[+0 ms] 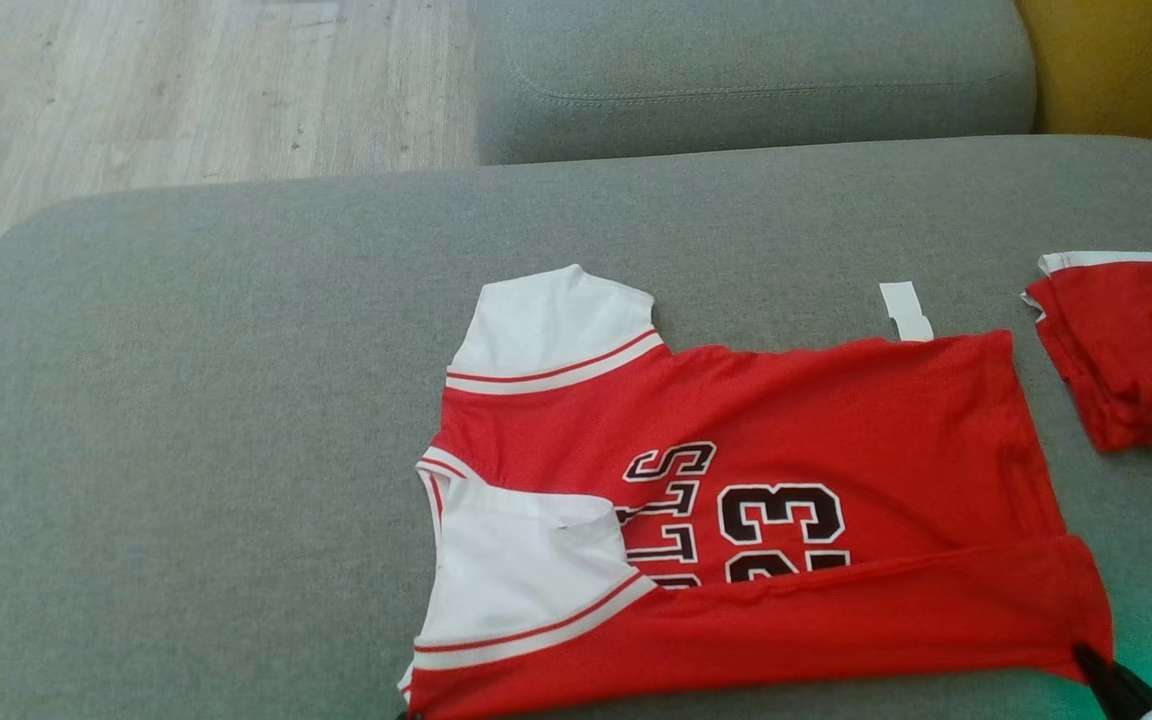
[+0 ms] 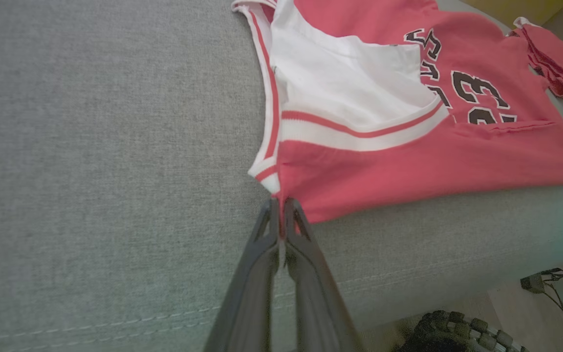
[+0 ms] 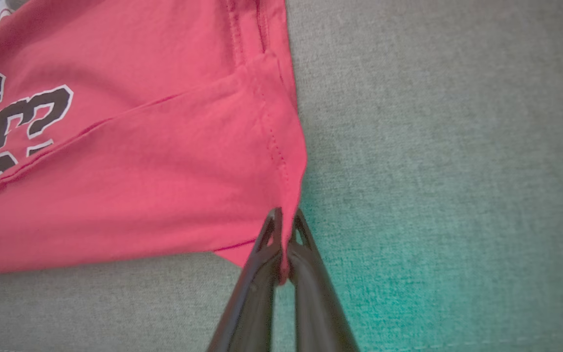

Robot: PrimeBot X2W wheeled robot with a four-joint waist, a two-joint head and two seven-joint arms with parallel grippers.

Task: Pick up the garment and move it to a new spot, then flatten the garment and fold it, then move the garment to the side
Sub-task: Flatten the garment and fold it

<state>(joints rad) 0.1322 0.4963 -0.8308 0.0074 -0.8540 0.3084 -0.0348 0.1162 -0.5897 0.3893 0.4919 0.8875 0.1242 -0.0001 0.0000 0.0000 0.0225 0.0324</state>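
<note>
- Garment (image 1: 736,470): a red jersey with white sleeves and black lettering, lying flat on the grey sofa cushion (image 1: 186,400), toward the cushion's near edge and right of centre in the head view.
- Long axis: runs left to right across the head view. The collar and sleeves point to the robot's left and the hem to its right.
- Fold state: the near long edge is turned over onto the front as a red band that covers the lower part of the number 23. The near sleeve lies folded over the chest, and the far sleeve sticks out toward the back of the cushion.
- Left claw (image 2: 281,208): clenched on the near collar-end corner of the garment (image 2: 408,161). Its fingers lie low, close above the cushion, and point into the fold.
- Right claw (image 3: 284,220): clenched on the near hem-end corner of the garment (image 3: 140,186), with red cloth pinched between its tips.
- Surroundings: a second red garment (image 1: 1136,350) lies apart, off the hem end. A white label (image 1: 906,310) projects from the far edge.
</note>
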